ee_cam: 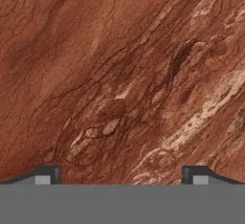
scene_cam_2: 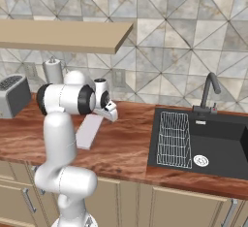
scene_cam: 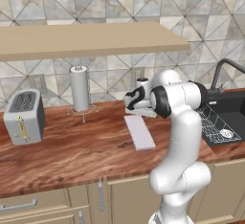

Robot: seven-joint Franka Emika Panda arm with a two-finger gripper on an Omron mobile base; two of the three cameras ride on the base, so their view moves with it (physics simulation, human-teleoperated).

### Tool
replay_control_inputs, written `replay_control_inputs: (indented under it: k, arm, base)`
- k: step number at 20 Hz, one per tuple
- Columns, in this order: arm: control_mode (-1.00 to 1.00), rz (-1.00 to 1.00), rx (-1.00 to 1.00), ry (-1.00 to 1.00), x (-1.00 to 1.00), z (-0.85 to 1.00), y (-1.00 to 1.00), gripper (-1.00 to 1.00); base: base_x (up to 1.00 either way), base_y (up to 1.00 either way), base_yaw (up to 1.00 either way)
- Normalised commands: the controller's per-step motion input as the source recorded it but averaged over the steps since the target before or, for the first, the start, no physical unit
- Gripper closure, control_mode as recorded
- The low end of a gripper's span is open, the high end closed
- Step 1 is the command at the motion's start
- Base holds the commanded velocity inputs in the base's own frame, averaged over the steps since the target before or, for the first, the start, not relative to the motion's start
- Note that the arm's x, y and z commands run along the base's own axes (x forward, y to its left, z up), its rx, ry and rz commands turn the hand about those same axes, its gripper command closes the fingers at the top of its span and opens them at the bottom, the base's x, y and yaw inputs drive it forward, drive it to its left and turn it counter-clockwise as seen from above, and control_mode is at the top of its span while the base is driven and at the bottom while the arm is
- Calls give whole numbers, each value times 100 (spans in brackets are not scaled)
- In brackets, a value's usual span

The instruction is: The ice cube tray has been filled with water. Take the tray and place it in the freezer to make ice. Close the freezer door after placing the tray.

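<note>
The thin, flat, pale lavender-white ice cube tray (scene_cam: pixel 139 131) lies on the reddish-brown wooden worktop (scene_cam: pixel 72 151), between the silver toaster (scene_cam: pixel 24 116) and the black sink (scene_cam_2: pixel 218 138). The white arm's pincer (ee_cam: pixel 122 175) hovers over bare worktop just behind the tray, jaws spread wide, grasping nothing.

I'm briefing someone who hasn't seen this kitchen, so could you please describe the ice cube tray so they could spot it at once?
Start at the long reddish wooden counter under the beige shelf. Between the paper towel holder and the black sink, the ice cube tray lies flat. It is a thin pale lavender-white slab, unlike the boxy silver toaster.
</note>
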Motion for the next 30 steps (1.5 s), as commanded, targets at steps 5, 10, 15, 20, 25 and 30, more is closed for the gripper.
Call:
replay_control_inputs:
  k: [5, 10, 15, 20, 25, 30]
  arm:
    - [-100, -1, 0, 5, -100, -52, 31, -100]
    - [-100, -2, 0, 5, -100, -51, 35, -100]
    - [-100, -2, 0, 4, -100, -46, 35, -100]
    - [-100, -3, 0, 4, -100, -39, 39, -100]
    - [-100, -5, 0, 4, -100, -36, 37, -100]
    - [-100, -7, 0, 7, -97, -32, 31, -100]
  base:
    - [0, 0, 0]
    - [0, 0, 0]
    - [0, 0, 0]
    - [0, 0, 0]
    - [0, 0, 0]
    - [0, 0, 0]
